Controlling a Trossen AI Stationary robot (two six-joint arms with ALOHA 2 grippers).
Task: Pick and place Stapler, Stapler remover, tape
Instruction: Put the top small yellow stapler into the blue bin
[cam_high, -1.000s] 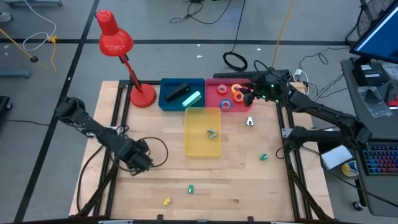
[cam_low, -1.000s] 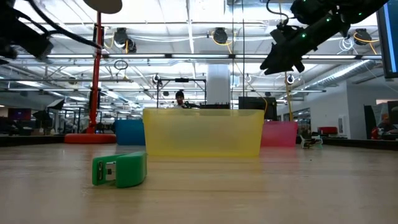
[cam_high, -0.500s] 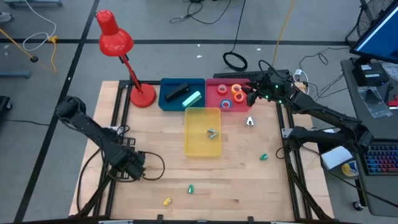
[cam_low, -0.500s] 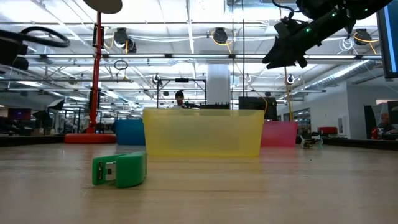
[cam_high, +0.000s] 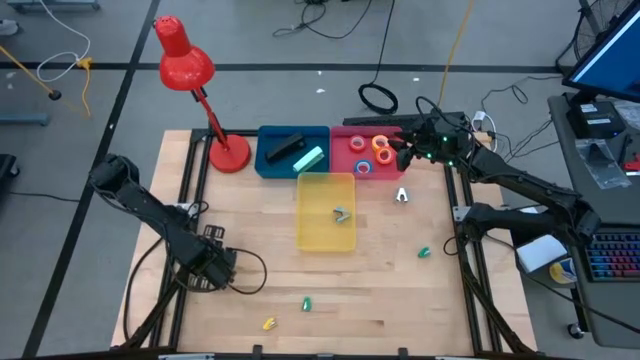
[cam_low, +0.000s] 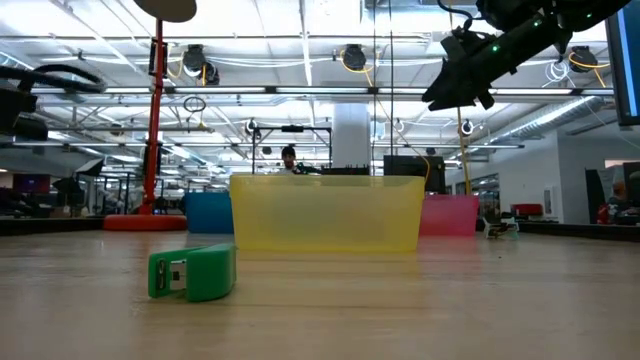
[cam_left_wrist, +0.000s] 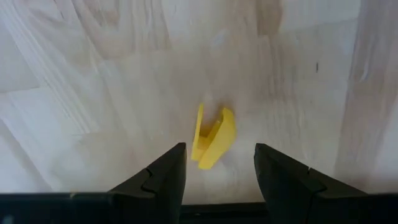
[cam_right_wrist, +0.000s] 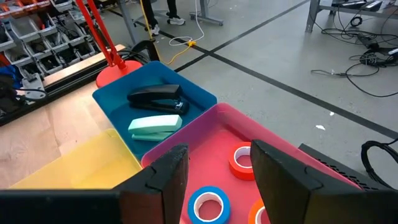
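2 sets of fingers parted and empty: left gripper (cam_left_wrist: 217, 171) over a yellow piece (cam_left_wrist: 212, 138), right gripper (cam_right_wrist: 214, 165) above the pink bin (cam_right_wrist: 214, 134).

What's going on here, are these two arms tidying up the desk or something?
Looks like sorting. The blue bin already holds a black stapler and a mint one; the pink bin holds tape rolls. The right gripper hangs open and empty at the pink bin's edge. The left gripper, open, hovers low over a small yellow staple remover lying on the table, probably about to pick it up. A few small pieces remain loose.
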